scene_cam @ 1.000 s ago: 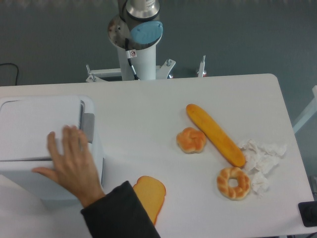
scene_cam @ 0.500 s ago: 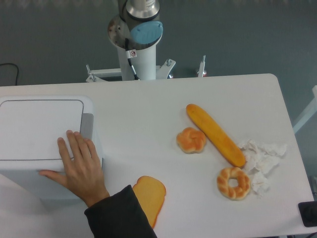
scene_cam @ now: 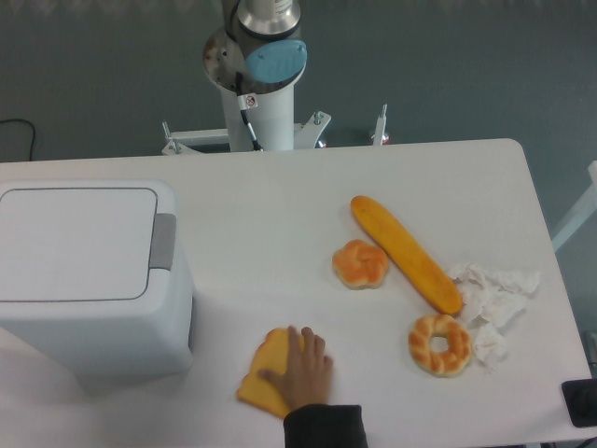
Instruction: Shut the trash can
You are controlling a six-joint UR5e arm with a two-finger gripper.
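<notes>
- Trash can (scene_cam: 89,271) sits at the left end of the table (scene_cam: 280,215); its left side is cut by the frame edge and its front wall stands near the table's near edge.
- Lid (scene_cam: 75,245) lies flat and shut on the trash can; grey latch tab (scene_cam: 163,241) is on its right edge.
- Right of the trash can: a bare strip of tabletop, then the bread items further right.
- A person's hand (scene_cam: 300,369) reaches in from the bottom edge, right of the trash can and apart from it, resting on a toast slice (scene_cam: 266,373); dark sleeve (scene_cam: 322,427) is cut off by the frame.
- The toast slice is partly covered by the hand, near the table's near edge.
- Round bun (scene_cam: 360,263) is well right of the trash can; the long baguette (scene_cam: 405,253) lies diagonally just beside it.
- Ring-shaped bread (scene_cam: 439,344) sits below the baguette's lower end, touching the crumpled white paper (scene_cam: 492,299) by the table's right edge.
- Dark object (scene_cam: 580,401) at the bottom-right corner, cut off, hard to identify.
- Robot base (scene_cam: 261,84) stands behind the table's far edge, right of the trash can; only the lower column and blue cap show, the top being cut off.
- Gripper is out of frame; its jaws can't be seen, so no telling whether spread or pressed together.
</notes>
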